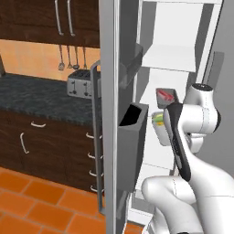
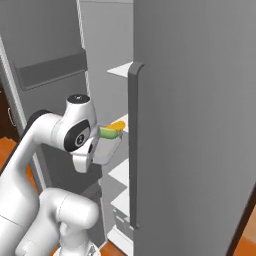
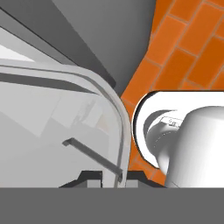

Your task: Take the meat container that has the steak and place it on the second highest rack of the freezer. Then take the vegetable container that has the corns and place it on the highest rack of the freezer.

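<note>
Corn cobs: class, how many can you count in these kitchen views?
2. The yellow cob and the green cob lie side by side in the vegetable container, held up at the open freezer. More may be hidden behind the arm.

Two trays (image 1: 165,96), one toaster (image 1: 78,85)

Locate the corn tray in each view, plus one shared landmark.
Left base view: corn tray right of centre, just left of the arm.
Right base view: left of centre, against the wrist.
Hand view: its rounded rim rises from bottom centre, gripped by the claw.
Shared landmark: orange floor.
</note>
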